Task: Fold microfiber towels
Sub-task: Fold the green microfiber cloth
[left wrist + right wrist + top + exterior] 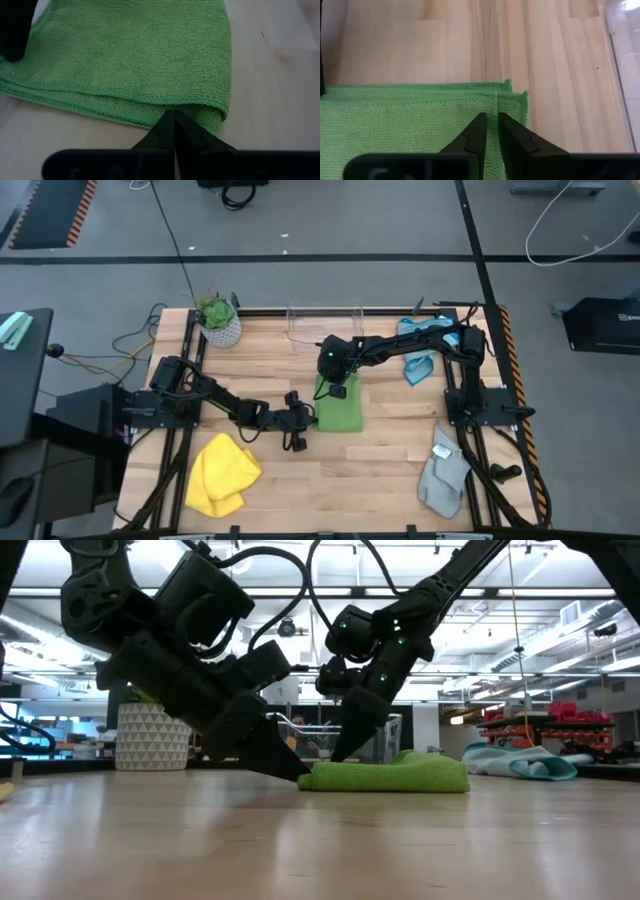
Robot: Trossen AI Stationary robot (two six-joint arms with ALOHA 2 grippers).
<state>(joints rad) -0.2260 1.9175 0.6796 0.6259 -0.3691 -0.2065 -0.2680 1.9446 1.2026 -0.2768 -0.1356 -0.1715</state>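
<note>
The bright green towel (pixel 345 416) lies folded in several layers at the table's middle, flat on the wood. My left gripper (pixel 306 418) comes from the left, shut, with its tips at the towel's left edge (pixel 150 102). My right gripper (pixel 337 392) reaches in from the far right. It slants down onto the towel's far left part and is part open, with cloth between its fingers. The yellow towel (pixel 222 475) lies crumpled near left, the pale grey one (pixel 442 475) near right, and the light blue one (pixel 418 345) far right under the right arm. My left gripper (pixel 173 113) has its shut tips on the towel's lower layers (pixel 202 116), just under the top layer's hem and beside a folded corner. It slants down from the table's left. Whether cloth sits between the fingers, I cannot tell. The towel lies flat. My right gripper (pixel 490 116) has the top layer's hemmed edge (pixel 496 102) in the narrow gap between its two fingers, near the towel's far corner. The fingers slant steeply down from above and lie along that edge. The towel (pixel 410 125) stays flat on the table.
A potted plant (pixel 218 320) stands at the far left corner and a clear plastic bin (pixel 325 325) at the far edge behind the green towel. Bare wood lies between the green towel and the near edge.
</note>
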